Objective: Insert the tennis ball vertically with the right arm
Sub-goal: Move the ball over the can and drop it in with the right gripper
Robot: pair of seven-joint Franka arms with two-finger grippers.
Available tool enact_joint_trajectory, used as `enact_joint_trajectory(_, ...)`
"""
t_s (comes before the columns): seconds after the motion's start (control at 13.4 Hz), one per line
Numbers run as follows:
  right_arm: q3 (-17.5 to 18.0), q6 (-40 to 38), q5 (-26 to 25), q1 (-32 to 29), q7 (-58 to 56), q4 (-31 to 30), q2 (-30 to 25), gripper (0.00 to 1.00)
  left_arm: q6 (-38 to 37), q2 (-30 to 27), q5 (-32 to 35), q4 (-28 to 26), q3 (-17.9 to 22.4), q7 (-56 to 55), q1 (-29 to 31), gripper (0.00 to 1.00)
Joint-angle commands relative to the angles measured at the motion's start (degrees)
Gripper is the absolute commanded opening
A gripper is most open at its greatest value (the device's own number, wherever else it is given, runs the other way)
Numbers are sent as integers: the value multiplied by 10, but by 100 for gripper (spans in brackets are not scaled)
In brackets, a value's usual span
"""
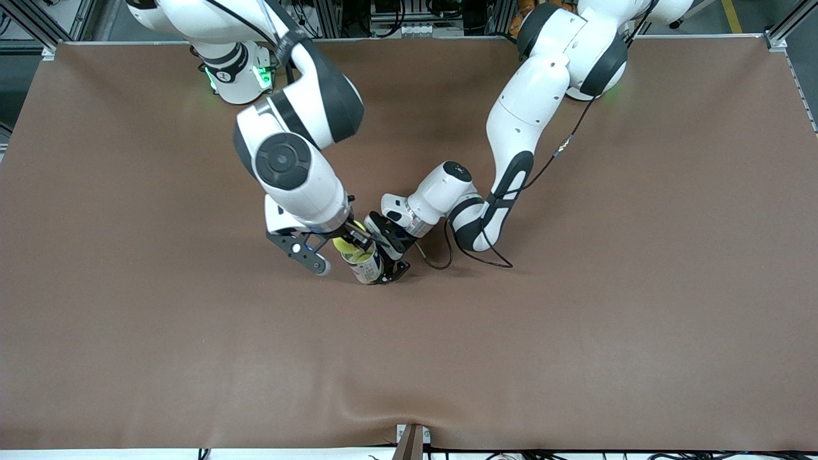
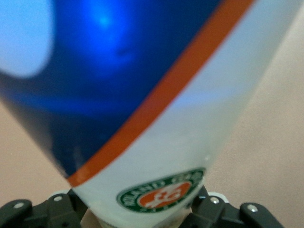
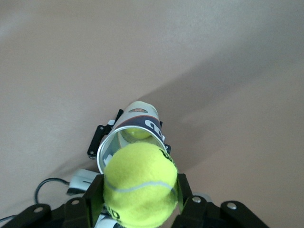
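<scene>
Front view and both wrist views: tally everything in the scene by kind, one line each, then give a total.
Tennis balls: 2, one held by the right gripper at the can's mouth, one already inside the can.
Ball cans: 1, the can, held by the left gripper.
Robot arms: 2.
Tables: 1, the brown table.
Total: 6.

- A robotics lab: two white arms bolted along the 12 o'clock edge of a brown-covered table.
- Aluminium frame posts and equipment racks line that edge.
</scene>
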Motion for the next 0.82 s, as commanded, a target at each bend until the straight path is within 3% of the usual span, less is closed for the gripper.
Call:
enact_joint_trajectory(0.0, -7, -4, -6, 7, 8, 12, 9, 0, 5, 6, 9, 3, 9, 0, -1, 84)
enact_joint_trajectory(0.15, -7, -3, -7, 7, 7, 11, 13, 0, 5, 6, 9, 3, 9, 1, -1, 84)
enact_joint_trajectory(0.22, -7, 0, -7, 7, 5, 11, 14, 10, 4, 6, 9, 3, 9, 1, -1, 84)
enact_joint_trajectory(0.37, -7, 12, -5, 6, 12, 11, 14, 100, 5, 6, 9, 3, 9, 1, -1, 84)
enact_joint_trajectory(0.75, -7, 16, -5, 2, 11, 11, 14, 100, 5, 6, 9, 3, 9, 1, -1, 84)
